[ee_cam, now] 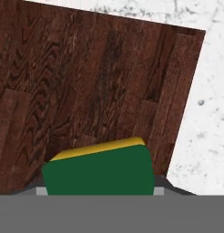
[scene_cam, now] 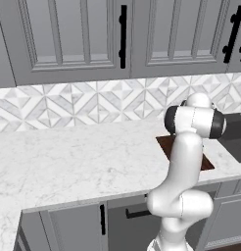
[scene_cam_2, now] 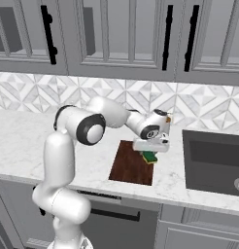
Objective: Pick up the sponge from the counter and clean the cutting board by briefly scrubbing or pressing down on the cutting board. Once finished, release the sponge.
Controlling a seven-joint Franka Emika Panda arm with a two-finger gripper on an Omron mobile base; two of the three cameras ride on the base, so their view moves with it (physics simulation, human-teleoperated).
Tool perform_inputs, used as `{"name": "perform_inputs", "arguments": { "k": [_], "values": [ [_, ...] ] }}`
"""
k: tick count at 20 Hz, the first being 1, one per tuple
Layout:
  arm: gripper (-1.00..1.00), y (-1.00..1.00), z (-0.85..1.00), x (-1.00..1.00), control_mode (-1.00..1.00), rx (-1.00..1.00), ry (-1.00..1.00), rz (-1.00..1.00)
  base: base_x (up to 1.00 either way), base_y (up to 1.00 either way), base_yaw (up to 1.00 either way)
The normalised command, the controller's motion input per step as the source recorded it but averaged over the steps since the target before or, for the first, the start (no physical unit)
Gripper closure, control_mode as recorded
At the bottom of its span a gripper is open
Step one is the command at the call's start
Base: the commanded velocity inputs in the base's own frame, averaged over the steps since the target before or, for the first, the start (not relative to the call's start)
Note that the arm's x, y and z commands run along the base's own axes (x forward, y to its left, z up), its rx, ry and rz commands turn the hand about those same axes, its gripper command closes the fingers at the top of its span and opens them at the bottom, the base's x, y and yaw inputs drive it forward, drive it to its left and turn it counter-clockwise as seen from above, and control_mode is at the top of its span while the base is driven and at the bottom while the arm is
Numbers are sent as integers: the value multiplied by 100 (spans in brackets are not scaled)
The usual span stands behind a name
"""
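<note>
Hand view: we read no writing; sponge (ee_cam: 99,170) sits between our jaws, gripped, over board (ee_cam: 86,82) near its edge.

1. You see the cutting board (ee_cam: 100,82) as dark reddish-brown wood, planked, with strong wavy grain and a matt face.
2. Your sponge (ee_cam: 99,172) looks smooth and flat-coloured: a deep green face over a yellow layer, no sheen.
3. The counter (scene_cam: 68,162) reads as white marble with faint grey veining and speckles.
4. The sink (scene_cam_2: 213,160) looks dark and matt.
</note>
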Motion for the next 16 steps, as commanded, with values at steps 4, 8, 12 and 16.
{"name": "perform_inputs", "arguments": {
  "k": [4, 8, 12, 16],
  "values": [
    [100, 72, 0, -8, -100, -1, -5, -6, 0, 0, 0],
    [100, 78, 0, -26, -100, 0, -9, -7, 0, 0, 0],
    [100, 77, 0, -25, -100, 0, -10, -8, 0, 0, 0],
    [100, 72, -6, -59, -100, 0, -10, -4, 0, 0, 0]
  ]
}}
